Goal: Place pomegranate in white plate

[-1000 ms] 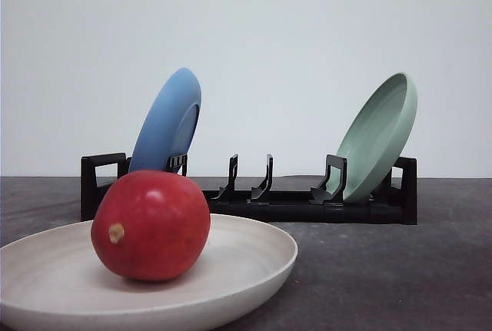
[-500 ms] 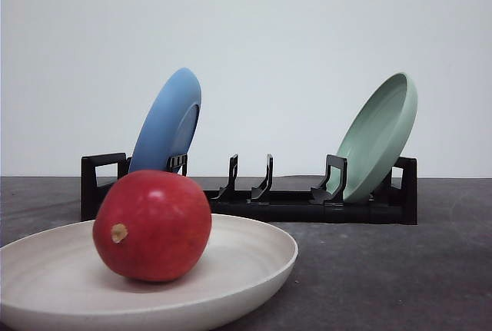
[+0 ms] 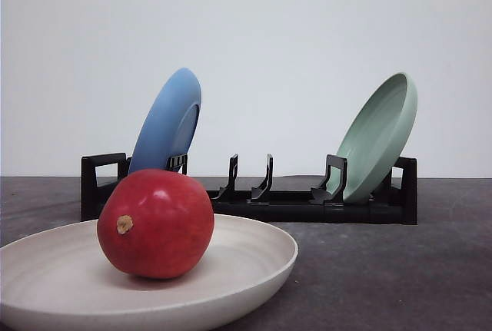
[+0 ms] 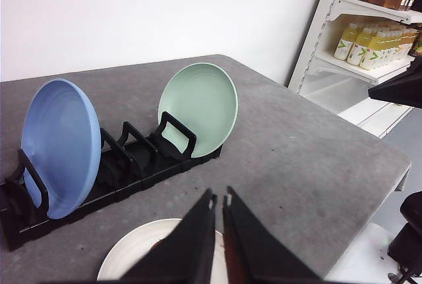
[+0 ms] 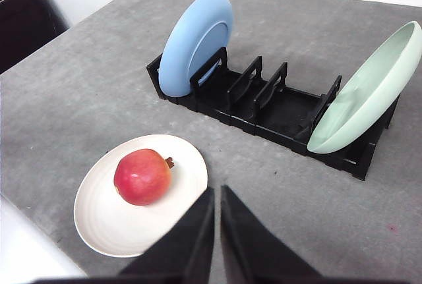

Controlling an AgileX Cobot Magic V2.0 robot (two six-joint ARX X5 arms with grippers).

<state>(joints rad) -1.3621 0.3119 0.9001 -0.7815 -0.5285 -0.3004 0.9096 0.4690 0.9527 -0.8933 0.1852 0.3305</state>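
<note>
The deep-red pomegranate (image 3: 157,223) lies inside the off-white plate (image 3: 261,263) at the near left of the table, its tan nub turned toward the camera. In the right wrist view the pomegranate (image 5: 142,176) rests near the middle of the white plate (image 5: 105,231), free of any gripper. My right gripper (image 5: 217,190) hangs above the table beside the plate, shut and empty. The left gripper (image 4: 219,197) is shut too, holding nothing, above the white plate (image 4: 125,261), whose near part is hidden by its fingers.
A black dish rack (image 3: 307,206) stands behind the plate, with a blue plate (image 3: 167,120) leaning at its left end and a mint-green plate (image 3: 377,135) at its right. A shelf of bottles (image 4: 369,40) stands past the table's right edge.
The pomegranate has rolled slightly to the right within the plate, and its nub has risen a little. Nothing else has moved.
</note>
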